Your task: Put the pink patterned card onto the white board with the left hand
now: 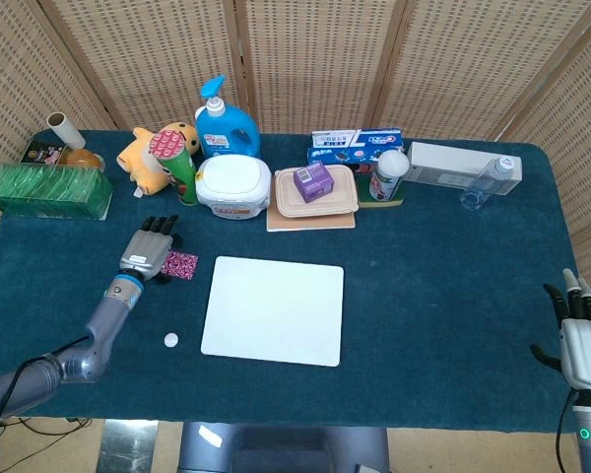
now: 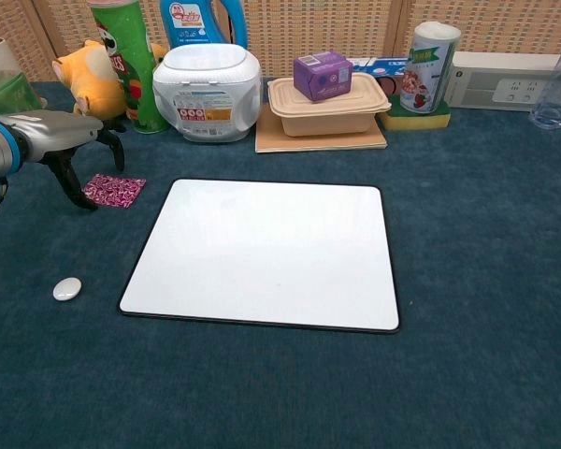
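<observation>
The pink patterned card lies flat on the blue cloth, just left of the white board. My left hand hovers at the card's left edge with its fingers curved down and apart, holding nothing; its dark fingertips reach the cloth beside the card. My right hand hovers open at the table's near right corner, seen only in the head view.
A small white pebble-like disc lies in front of the left hand. Behind it stand a green chips can, plush toy, white tub, lunch box and bottles along the back.
</observation>
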`<state>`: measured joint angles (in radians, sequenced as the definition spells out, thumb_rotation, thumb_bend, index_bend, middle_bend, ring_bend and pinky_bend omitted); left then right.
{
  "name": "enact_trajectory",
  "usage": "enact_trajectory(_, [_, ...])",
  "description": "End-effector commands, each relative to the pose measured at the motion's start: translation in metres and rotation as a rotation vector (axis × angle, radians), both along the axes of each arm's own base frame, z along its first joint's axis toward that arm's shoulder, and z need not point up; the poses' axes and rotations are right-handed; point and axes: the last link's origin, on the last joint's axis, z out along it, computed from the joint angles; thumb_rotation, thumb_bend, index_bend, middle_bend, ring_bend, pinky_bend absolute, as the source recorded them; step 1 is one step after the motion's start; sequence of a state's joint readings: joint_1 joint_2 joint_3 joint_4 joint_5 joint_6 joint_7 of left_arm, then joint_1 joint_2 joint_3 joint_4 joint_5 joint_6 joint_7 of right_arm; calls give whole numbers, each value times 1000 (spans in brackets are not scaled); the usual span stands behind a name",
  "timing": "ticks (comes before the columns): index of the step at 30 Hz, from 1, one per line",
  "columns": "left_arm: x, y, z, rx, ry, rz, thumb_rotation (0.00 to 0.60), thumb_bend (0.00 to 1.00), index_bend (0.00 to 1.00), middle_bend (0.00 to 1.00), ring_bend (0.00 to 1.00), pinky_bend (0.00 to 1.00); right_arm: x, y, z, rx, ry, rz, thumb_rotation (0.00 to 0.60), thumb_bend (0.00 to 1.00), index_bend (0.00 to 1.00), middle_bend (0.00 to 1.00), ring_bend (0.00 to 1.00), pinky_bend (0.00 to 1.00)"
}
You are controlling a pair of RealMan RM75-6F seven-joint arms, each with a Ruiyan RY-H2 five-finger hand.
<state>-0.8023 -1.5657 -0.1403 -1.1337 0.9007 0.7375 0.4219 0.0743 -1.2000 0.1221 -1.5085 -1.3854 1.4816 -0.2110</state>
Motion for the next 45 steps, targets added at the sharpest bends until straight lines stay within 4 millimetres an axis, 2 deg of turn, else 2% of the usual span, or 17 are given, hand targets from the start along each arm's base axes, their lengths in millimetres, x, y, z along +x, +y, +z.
enact_trajectory(1, [1, 0, -1, -5, 1, 0, 600, 133, 327, 0, 0, 25, 0, 0, 0, 1, -1, 1, 600, 28, 155, 0, 0, 0])
enact_trajectory(21, [0, 1, -2, -34, 11, 52, 600, 132, 331, 0, 0, 24, 1, 1, 0, 1, -4, 5, 600, 28, 154, 0, 0, 0])
enact_trajectory(32, [0, 2, -2, -30, 15, 55, 600, 158, 466, 0, 0, 24, 1, 1, 0, 3, -3, 5, 600, 27, 155, 0, 0, 0])
enact_trajectory(45, [4, 1, 4, -10, 3, 43, 600, 163, 477, 0, 0, 24, 2, 2, 0, 3, -3, 8, 600, 28, 155, 0, 0, 0])
